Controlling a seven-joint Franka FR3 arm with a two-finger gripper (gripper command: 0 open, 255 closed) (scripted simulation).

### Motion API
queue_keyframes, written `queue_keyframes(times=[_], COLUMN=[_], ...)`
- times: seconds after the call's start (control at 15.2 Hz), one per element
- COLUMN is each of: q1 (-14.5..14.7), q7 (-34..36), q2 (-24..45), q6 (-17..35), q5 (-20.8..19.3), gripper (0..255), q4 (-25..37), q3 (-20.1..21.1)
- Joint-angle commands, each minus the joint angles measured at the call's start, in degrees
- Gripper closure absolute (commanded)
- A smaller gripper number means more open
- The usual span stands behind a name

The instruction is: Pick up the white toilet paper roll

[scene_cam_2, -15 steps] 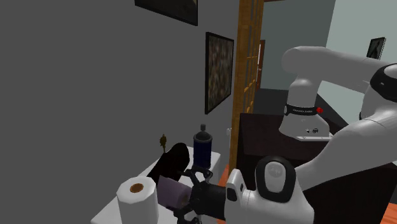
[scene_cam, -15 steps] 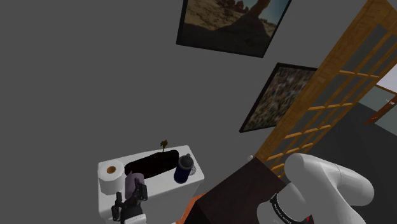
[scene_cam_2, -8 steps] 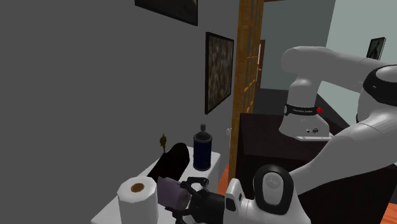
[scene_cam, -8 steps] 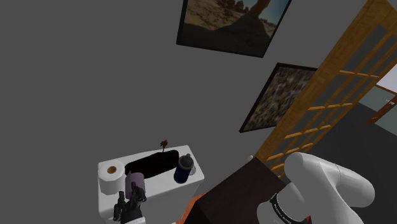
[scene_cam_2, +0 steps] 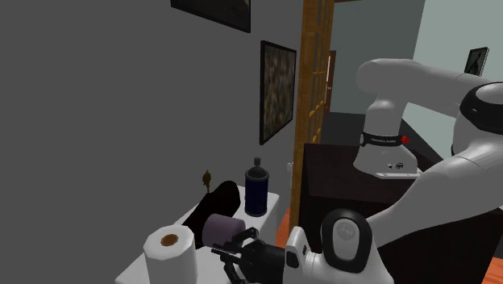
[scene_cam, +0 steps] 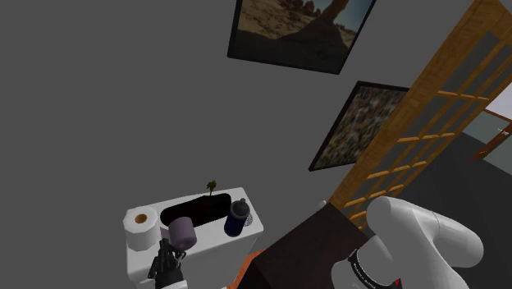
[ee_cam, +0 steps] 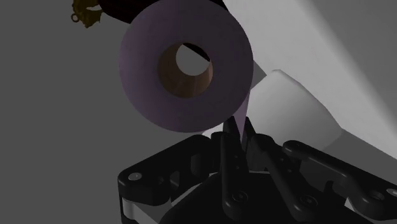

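Two rolls, pincer (ee_cam: 238, 137) clenched just beside purple roll (ee_cam: 184, 70), white roll (scene_cam_2: 169, 252) cut off below

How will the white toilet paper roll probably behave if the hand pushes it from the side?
The white roll stands on its flat end, so it would probably slide or tip before rolling. It sits at a corner of the white surface, so a push might send it off. Once tipped, it would likely roll, being round.
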Motion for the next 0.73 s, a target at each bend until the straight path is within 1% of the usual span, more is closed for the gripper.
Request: queue_keyframes(times=[0.0,0.66], q1=[0.0,2.5], q7=[0.1,-2.7], q2=[-0.1,4.7], q6=[0.0,2.9], q5=[0.0,-1.3], gripper=[255,255], q4=[0.0,-6.8], q3=[0.1,-2.6])
